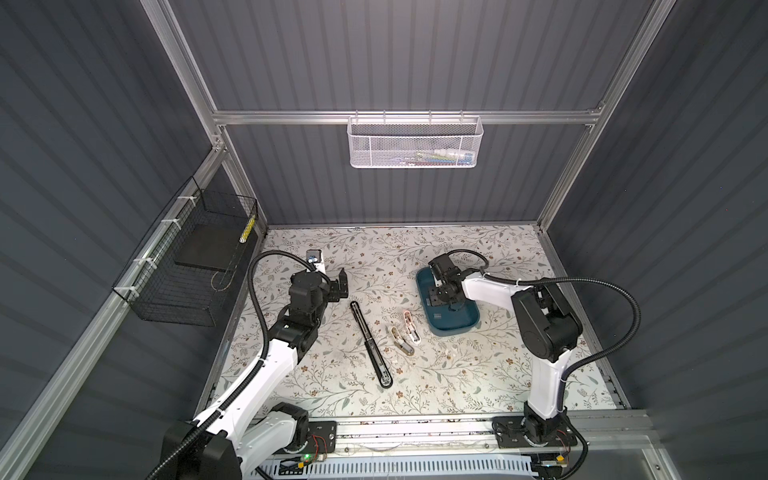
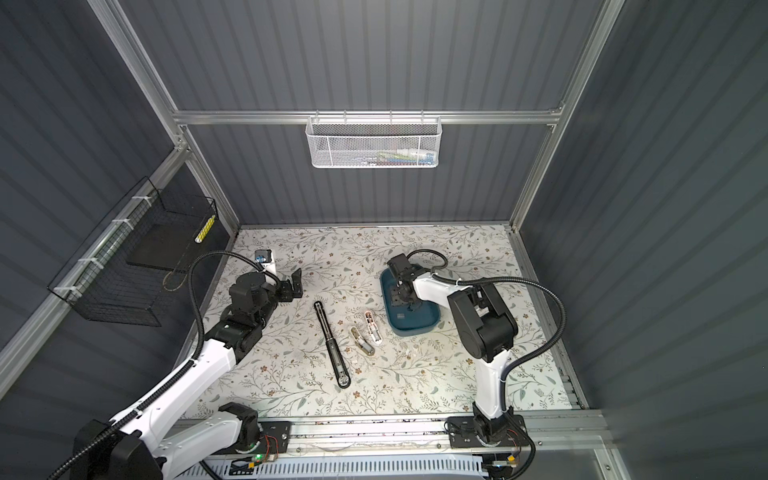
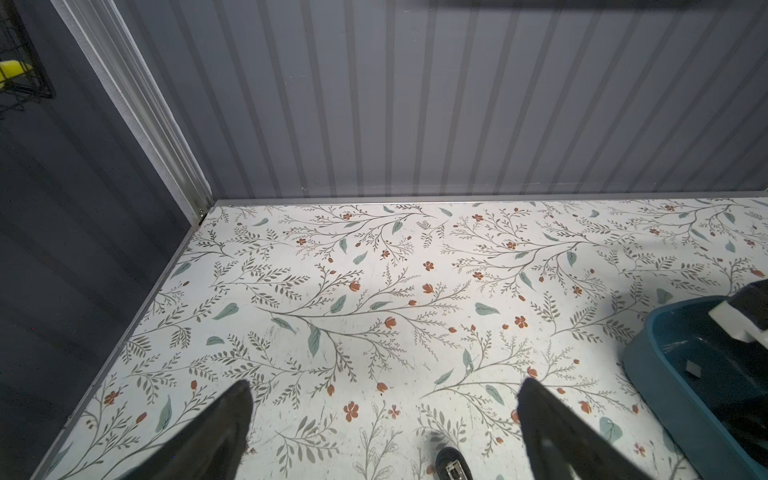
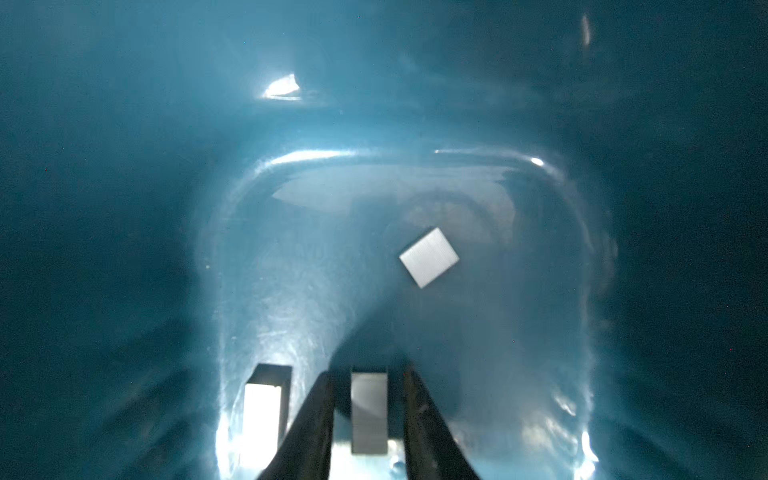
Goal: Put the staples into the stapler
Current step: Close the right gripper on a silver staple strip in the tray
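Picking a strip out of the tray looks to be the step in hand, judging by where the right gripper (image 4: 369,371) sits. It is down inside the teal tray (image 1: 453,330), jaws narrowly apart and astride one strip of the staples (image 4: 369,411). A sliver of tray floor shows on each side of that strip in the right wrist view, so the claw looks released rather than clenched on it, though close to biting. Two more strips lie in the same tray: a squarish piece (image 4: 429,257) farther along the floor, and a bright piece (image 4: 264,415) just beside the outer face of one finger. No strip has reached a stapler.

The left gripper (image 1: 343,282) hovers above the floral table (image 1: 478,386), jaws spread wide with nothing between them, well apart from the tray. Between the two arms a long black stapler (image 1: 371,345) lies opened out flat. Two small staplers (image 1: 410,326) lie between it and the tray, apparently open too.

The next move probably calls for closing squarely on the strip's long edges, lifting it level without snapping it, then carrying it to an open channel. Which stapler is meant cannot be told. Lying flat on a slick floor, the thin strip may slip out of the pinch
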Tool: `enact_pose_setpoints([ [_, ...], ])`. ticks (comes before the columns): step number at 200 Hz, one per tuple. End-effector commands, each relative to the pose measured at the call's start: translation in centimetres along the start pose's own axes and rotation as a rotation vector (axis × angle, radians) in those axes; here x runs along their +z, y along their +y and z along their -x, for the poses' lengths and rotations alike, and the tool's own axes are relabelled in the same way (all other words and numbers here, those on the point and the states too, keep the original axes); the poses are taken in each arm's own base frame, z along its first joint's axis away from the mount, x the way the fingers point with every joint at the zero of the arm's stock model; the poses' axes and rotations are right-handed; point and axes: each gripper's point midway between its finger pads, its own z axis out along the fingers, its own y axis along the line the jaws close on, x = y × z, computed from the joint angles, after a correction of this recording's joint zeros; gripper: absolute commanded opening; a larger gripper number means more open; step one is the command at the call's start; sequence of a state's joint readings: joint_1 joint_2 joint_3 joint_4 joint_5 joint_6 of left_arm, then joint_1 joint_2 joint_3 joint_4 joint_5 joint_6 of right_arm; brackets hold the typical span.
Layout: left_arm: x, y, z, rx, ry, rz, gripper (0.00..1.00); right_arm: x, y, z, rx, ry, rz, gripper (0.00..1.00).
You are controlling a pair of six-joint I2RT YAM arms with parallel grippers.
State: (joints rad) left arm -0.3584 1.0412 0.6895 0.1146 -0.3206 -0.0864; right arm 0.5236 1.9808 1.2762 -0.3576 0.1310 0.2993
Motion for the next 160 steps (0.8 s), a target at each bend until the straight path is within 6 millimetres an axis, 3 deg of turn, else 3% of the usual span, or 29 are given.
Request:
enact_pose_setpoints([
  [1,-0.4,0.1,1.9,-0.022,-0.053,-0.001,1.00,1.6,-1.0,-3.2,-0.002,0.139,-0.041,0.27],
  [39,-0.3,0.1,1.9,-0.022,-0.055,0.000,0.99,2.0,-1.1,-4.0,0.001,0.161,-0.045,0.22],
  [113,-0.1,-0.1,1.7,-0.023,-0.045,-0.009,0.99,2.8,-1.3,-4.2,0.006,0.180,-0.062,0.27],
  [160,-0.2,-0.1,1.6,-0.025,-0.044,-0.011,0.99,2.8,-1.4,-4.3,0.008,0.182,-0.063,0.17],
])
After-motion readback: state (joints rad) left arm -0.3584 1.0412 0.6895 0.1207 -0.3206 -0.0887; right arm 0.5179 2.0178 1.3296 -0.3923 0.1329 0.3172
